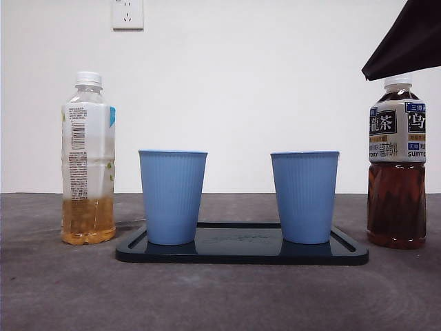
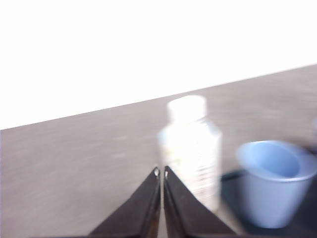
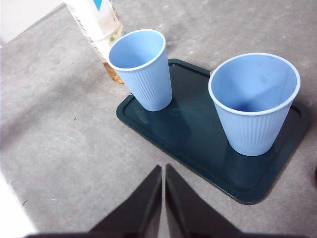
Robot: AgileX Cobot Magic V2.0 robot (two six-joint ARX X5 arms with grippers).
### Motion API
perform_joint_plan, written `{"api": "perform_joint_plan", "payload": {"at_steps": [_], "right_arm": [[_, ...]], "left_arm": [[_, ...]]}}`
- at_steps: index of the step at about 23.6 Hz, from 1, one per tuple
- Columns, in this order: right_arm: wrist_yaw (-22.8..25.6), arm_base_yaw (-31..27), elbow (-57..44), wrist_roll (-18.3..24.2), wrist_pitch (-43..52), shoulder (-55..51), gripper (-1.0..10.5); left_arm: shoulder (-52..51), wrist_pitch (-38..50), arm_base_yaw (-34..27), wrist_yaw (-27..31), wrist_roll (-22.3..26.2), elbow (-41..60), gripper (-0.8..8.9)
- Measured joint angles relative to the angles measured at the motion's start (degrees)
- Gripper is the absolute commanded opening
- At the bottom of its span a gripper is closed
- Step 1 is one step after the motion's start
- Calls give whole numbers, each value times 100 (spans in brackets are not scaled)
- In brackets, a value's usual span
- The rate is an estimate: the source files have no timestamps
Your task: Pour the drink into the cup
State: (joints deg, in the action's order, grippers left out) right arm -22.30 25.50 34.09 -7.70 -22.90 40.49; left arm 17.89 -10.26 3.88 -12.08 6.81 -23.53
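both the left gripper (image 2: 162, 172) and right gripper (image 3: 163, 168) are closed on nothing, the left facing the pale bottle (image 2: 190, 148) beside the tray (image 1: 241, 254), so i think it must open first.

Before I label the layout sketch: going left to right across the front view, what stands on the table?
Pale drink bottle → left blue cup → right blue cup → dark tea bottle. Both cups stand on the dark tray.
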Motion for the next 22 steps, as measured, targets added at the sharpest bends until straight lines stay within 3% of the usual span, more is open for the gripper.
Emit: {"api": "perform_joint_plan", "payload": {"at_steps": [7,22], "right_arm": [[0,0,0,0,0,0,6],[0,0,0,0,0,0,6]], "left_arm": [[-988,168,-501,168,22,1515,8],[-1766,-166,-549,466,129,2094,8]]}}
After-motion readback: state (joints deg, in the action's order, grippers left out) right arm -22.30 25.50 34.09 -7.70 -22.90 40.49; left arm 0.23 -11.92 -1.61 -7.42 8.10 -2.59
